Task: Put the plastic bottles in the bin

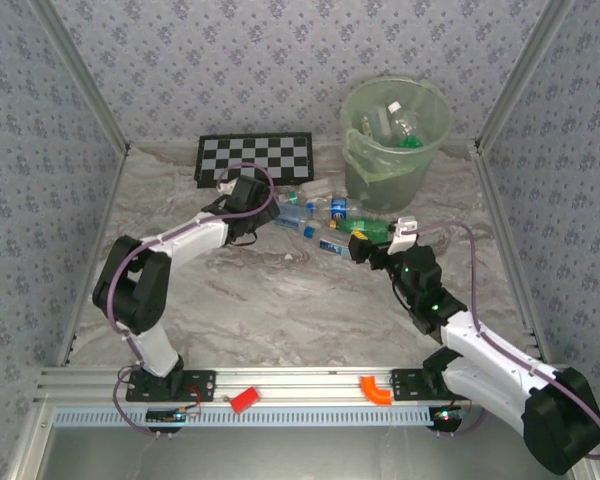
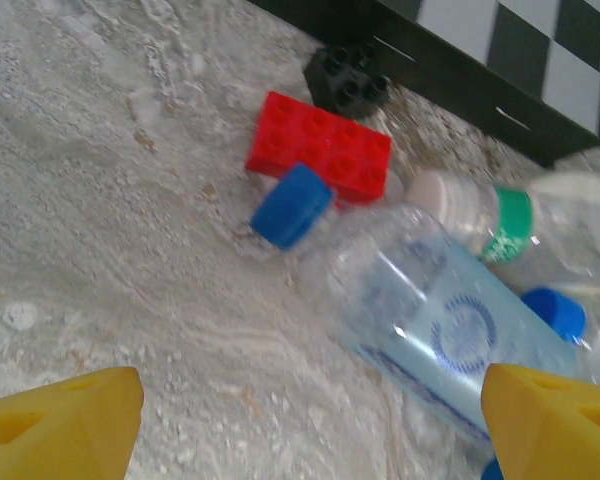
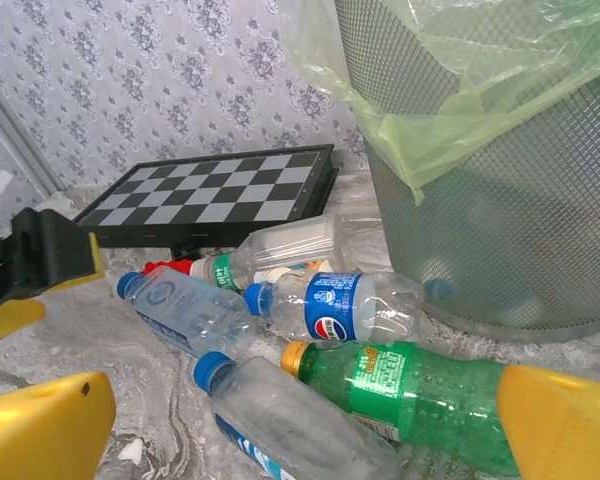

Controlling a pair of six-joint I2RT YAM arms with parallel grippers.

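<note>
Blue Pepsi-logo label [image 3: 332,305] on clear bottle [image 3: 392,312], green bottle [image 3: 420,395] just beside

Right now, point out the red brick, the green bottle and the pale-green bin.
red brick [image 2: 320,147], left wrist view, studded top face.
green bottle [image 3: 448,405], right wrist view, body beside label.
pale-green bin [image 1: 420,165], top external view, front outer wall.

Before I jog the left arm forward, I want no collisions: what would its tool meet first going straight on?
Most likely the clear blue-labelled bottle just ahead of the left tool; the red block lies beyond it, though depth is unclear.
</note>
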